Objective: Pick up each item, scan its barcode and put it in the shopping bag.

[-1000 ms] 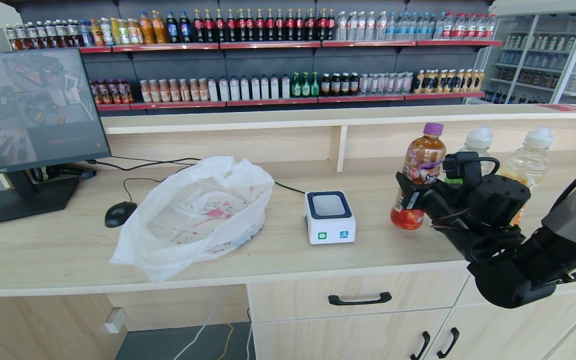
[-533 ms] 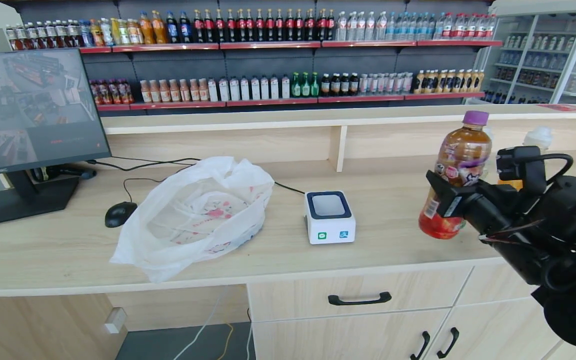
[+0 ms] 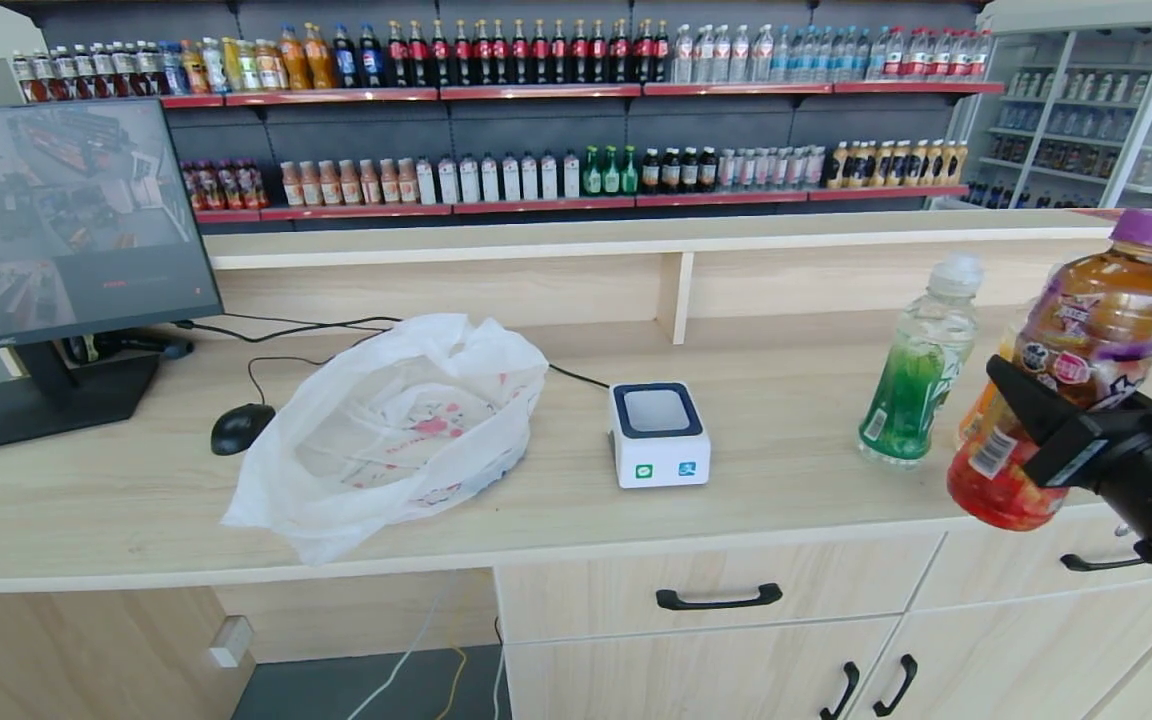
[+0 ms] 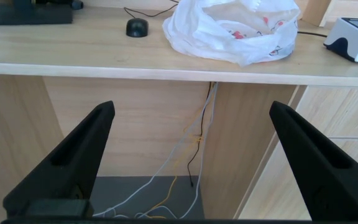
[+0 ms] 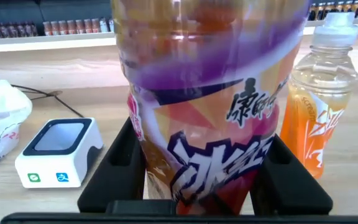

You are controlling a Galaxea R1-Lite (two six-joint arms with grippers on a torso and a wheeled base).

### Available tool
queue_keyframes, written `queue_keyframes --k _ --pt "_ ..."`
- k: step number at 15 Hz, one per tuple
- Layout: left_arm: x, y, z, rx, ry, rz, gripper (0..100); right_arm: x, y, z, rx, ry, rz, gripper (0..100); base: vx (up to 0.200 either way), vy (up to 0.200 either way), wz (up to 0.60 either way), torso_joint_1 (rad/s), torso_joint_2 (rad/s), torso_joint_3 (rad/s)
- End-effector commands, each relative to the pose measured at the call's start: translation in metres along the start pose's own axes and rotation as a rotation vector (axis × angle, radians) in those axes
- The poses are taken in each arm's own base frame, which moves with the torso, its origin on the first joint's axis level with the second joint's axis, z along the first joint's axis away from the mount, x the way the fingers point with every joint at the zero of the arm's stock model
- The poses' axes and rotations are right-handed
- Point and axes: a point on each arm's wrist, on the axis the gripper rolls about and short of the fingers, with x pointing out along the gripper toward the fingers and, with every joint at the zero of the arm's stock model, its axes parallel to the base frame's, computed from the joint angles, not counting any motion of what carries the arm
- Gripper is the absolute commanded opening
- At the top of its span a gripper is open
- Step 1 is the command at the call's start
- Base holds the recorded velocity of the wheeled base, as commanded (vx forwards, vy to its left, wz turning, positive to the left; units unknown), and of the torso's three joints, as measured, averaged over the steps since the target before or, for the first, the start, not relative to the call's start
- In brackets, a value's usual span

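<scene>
Leaning cap-right, purple-capped bottle (image 3: 1076,370) clamped in right gripper (image 3: 1056,440), long axis near-upright.

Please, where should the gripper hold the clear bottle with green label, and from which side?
I would grip the clear plastic bottle with green label around its middle, coming level from the wooden counter's front: it stands upright and round.

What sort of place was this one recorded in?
Most likely a small shop's checkout: shelves of drink bottles line the back wall, a barcode scanner and a shopping bag sit on the wooden counter, and a monitor stands at its left end.
</scene>
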Motion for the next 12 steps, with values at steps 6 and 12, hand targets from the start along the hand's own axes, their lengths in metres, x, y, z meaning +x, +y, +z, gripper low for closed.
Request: queue_keyframes --k 6,12 --pt "0.000 0.000 0.000 -0.001 0.000 0.000 100 -0.058 0.005 -0.004 0.112 0.041 0.075 0 0.000 0.000 0.00 0.000 0.00 0.000" --pt "0.000 0.000 0.000 -0.001 0.000 0.000 100 -0.056 0.044 0.000 0.216 0.060 0.326 0 0.000 0.000 0.00 0.000 0.00 0.000"
